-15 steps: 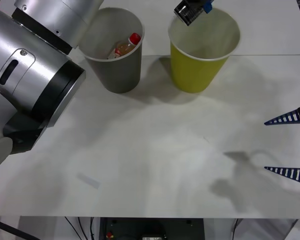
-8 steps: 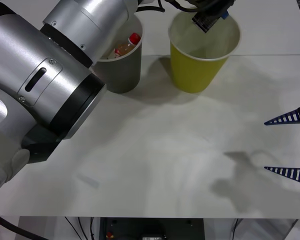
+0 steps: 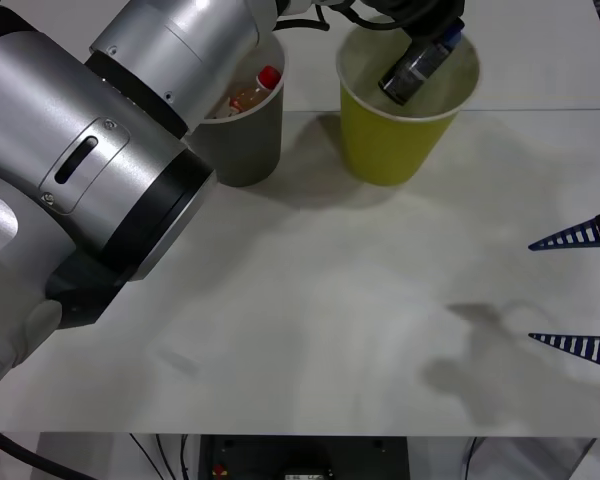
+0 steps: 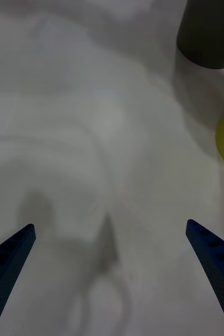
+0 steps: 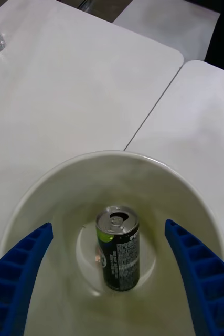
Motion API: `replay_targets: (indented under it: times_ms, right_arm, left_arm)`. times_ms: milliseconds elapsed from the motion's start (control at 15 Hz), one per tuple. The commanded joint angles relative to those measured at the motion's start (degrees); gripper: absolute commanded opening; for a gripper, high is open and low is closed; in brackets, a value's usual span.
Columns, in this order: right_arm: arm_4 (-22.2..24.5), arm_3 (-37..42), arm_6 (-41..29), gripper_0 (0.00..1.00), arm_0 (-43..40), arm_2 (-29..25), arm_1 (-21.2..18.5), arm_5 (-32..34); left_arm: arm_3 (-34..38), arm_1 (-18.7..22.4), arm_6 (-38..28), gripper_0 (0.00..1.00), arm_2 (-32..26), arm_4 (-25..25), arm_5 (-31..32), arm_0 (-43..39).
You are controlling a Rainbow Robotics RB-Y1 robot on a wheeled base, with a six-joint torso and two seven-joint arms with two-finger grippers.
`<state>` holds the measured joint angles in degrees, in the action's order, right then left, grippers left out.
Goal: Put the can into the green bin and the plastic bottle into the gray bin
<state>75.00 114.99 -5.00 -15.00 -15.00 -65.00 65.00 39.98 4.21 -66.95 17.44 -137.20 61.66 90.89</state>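
Two blue fingers of the left gripper (image 5: 109, 273) stand spread over the green bin (image 3: 395, 150), with the can (image 5: 117, 247) loose between them, probably dropping toward the bottom. The plastic bottle (image 3: 252, 94) lies in the gray bin (image 3: 242, 150). The right gripper (image 3: 576, 292) waits open, parked well apart.

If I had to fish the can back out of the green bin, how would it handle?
The can is probably rigid but dentable: it is thin printed metal. Its smooth round side may slip between the ribbed fingers of the open left gripper. It is still in the air at the green bin's mouth, seemingly leaning; once it lands, a nudge would likely roll or shift it.
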Motion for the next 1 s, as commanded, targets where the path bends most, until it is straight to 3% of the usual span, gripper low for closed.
replay_targets:
  times_ms: [67,333,533,733,1000]
  right_arm:
    - [0.0,0.0,0.0,1.0,0.0,0.0,0.0,0.0]
    - [0.0,0.0,0.0,1.0,0.0,0.0,0.0,0.0]
    - [0.0,0.0,0.0,1.0,0.0,0.0,0.0,0.0]
    - [0.0,0.0,0.0,1.0,0.0,0.0,0.0,0.0]
    - [0.0,0.0,0.0,1.0,0.0,0.0,0.0,0.0]
  left_arm:
    - [0.5,4.6,3.5,1.0,0.1,7.0,2.8,0.0]
    - [3.5,15.2,12.7,1.0,0.0,19.9,14.4,-0.2]
    - [5.6,22.5,20.6,1.0,0.1,27.6,19.3,-2.7]
    - [15.0,28.3,25.6,1.0,-0.4,30.1,22.0,-9.7]
    - [31.6,33.8,27.9,1.0,-6.6,30.1,27.6,-21.6]
